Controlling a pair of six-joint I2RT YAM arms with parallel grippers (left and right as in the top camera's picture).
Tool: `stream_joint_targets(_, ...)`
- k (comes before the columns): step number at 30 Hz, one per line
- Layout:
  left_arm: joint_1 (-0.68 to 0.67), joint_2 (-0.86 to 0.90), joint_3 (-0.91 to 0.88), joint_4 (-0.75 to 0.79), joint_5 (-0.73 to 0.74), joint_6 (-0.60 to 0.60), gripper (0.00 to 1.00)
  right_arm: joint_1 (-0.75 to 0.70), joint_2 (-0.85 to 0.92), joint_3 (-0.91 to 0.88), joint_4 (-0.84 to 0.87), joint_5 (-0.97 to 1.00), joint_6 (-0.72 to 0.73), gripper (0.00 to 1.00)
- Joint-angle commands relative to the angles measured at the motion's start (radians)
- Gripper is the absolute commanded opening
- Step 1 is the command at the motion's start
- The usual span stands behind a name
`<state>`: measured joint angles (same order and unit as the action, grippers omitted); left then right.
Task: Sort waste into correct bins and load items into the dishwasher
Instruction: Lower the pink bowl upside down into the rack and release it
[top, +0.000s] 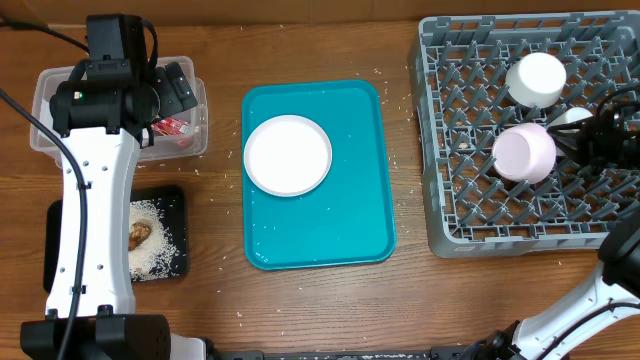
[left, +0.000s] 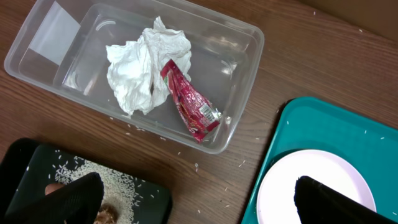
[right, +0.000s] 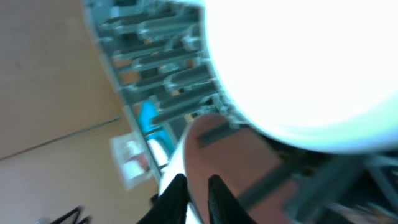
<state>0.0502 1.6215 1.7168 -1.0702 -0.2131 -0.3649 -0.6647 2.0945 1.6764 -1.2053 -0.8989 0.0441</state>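
Observation:
The pale pink bowl (top: 524, 153) lies tipped in the grey dish rack (top: 470, 200), below the white cup (top: 536, 80). My right gripper (top: 565, 140) reaches in from the right, and its narrow-set fingers (right: 177, 193) straddle the pink bowl's (right: 249, 162) rim. A pale bowl (top: 572, 117) shows partly behind that arm. The white plate (top: 288, 155) rests on the teal tray (top: 320, 230). My left gripper (left: 199, 199) hangs open and empty above the clear tub (left: 242, 81), which holds the crumpled napkin (left: 140, 71) and the red wrapper (left: 189, 102). The black tray (top: 170, 215) holds rice and a brown lump (top: 139, 234).
Loose rice grains lie scattered on the wooden table (top: 220, 300) between the black tray and the teal tray. The rack's upright pegs (right: 168, 81) crowd round the bowl and the white cup (right: 298, 62). The left arm's white link (top: 95, 200) spans the left side.

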Motion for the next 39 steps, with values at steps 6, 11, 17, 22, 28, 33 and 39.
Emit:
stream_joint_targets(6,0.0,-0.005,0.014,0.0,0.004,-0.01,1.0,-0.004,-0.19,0.119,-0.006,0.418,0.2,0.23)
stream_joint_targets(11,0.0,-0.005,0.014,0.0,0.003,-0.009,1.0,0.021,-0.279,0.125,-0.012,0.472,0.218,0.24)
stream_joint_targets(17,0.0,-0.005,0.014,0.0,0.004,-0.009,1.0,0.15,-0.302,0.109,-0.077,0.513,0.162,0.04)
stream_joint_targets(22,0.0,-0.005,0.014,0.0,0.004,-0.009,1.0,0.295,-0.302,0.035,-0.055,0.688,0.206,0.04)
stream_joint_targets(28,0.0,-0.005,0.014,0.0,0.004,-0.009,1.0,0.368,-0.301,-0.042,-0.003,0.807,0.272,0.04)
stream_joint_targets(33,0.0,-0.005,0.014,0.0,0.004,-0.009,1.0,0.359,-0.301,-0.079,0.022,0.817,0.275,0.04)
stream_joint_targets(39,0.0,-0.005,0.014,0.0,0.004,-0.009,1.0,0.349,-0.298,-0.118,0.054,0.816,0.275,0.04)
